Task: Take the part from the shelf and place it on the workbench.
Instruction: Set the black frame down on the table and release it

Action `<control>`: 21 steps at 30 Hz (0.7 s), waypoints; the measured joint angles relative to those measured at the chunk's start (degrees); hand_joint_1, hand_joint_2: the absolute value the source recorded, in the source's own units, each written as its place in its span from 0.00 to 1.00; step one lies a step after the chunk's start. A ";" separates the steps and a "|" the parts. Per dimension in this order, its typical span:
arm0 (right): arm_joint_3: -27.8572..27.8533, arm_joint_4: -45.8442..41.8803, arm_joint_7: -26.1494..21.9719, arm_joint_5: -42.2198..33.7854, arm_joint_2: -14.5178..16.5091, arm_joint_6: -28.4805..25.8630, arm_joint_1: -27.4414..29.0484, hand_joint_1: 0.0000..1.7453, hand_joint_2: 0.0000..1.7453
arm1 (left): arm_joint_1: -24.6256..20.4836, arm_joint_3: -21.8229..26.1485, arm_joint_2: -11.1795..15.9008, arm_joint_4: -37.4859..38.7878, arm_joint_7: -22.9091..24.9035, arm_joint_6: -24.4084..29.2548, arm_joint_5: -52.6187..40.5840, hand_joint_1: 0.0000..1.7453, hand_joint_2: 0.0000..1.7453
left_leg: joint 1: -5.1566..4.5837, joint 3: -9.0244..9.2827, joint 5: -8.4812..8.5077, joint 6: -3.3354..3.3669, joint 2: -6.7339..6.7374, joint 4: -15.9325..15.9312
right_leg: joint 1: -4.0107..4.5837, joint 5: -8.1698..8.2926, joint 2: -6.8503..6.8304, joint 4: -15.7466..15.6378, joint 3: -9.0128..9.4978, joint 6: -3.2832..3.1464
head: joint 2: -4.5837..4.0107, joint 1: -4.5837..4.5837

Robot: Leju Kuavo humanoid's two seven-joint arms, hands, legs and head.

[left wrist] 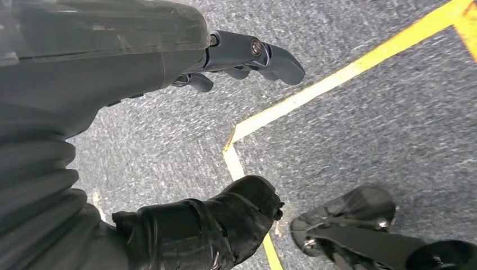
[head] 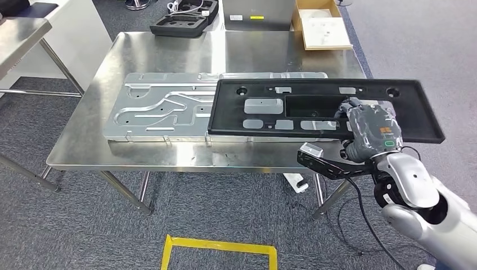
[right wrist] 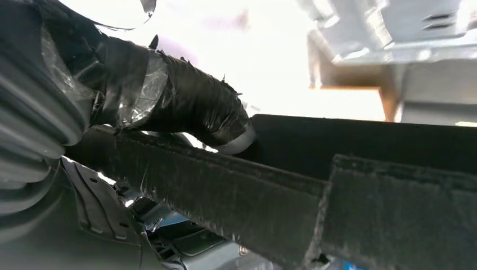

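The part is a long black plastic panel (head: pixel 315 107) with several cut-outs. It is held in the air above the right half of the steel workbench (head: pixel 163 50), overlapping a silver stamped metal plate (head: pixel 163 107) and overhanging the bench's right edge. My right hand (head: pixel 368 129) grips the panel's near edge toward its right end, fingers over the top. In the right wrist view the taped thumb (right wrist: pixel 191 107) presses against the panel's dark underside (right wrist: pixel 337 191). My left hand (left wrist: pixel 236 56) hangs over grey carpet, fingers apart, holding nothing.
At the bench's far edge stand a black foam case (head: pixel 183 22), a grey box (head: pixel 259 14) and an open cardboard box (head: pixel 322 25). A second table (head: pixel 22 34) stands at the left. Yellow floor tape (head: pixel 219 250) marks the carpet before the bench.
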 joint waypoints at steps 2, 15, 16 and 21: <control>-1.17 1.03 -0.07 -3.45 0.96 -4.67 1.62 1.00 1.00 | 0.14 -0.01 0.01 0.00 -0.06 0.14 0.04 0.00 1.00 | 0.02 2.86 3.90 0.22 0.07 -6.30 | -0.01 -0.24 0.01 0.11 0.19 0.23 | 0.00 -0.01; -6.63 7.50 -1.38 -11.45 3.06 -12.56 4.88 1.00 1.00 | 0.61 0.00 0.07 0.00 -0.64 -0.66 0.72 0.00 1.00 | -0.10 11.21 3.52 3.30 -0.09 -15.96 | -0.13 -4.45 0.13 15.41 -9.24 3.51 | 0.00 0.36; -6.71 7.83 -1.39 -11.45 3.15 -12.56 5.08 1.00 1.00 | 0.67 0.00 0.08 0.00 -0.64 -0.69 0.71 0.00 1.00 | -0.09 11.97 2.95 3.16 -0.11 -15.96 | -0.19 -2.51 0.12 13.11 -8.96 3.46 | 0.00 0.36; -7.28 9.06 -1.43 -11.46 3.56 -12.60 5.26 1.00 1.00 | 0.52 0.01 0.11 0.00 -0.65 -0.74 0.68 0.00 1.00 | -0.22 14.52 0.47 1.79 -0.02 -16.41 | 0.26 3.52 0.03 0.92 -5.24 1.88 | 0.00 0.26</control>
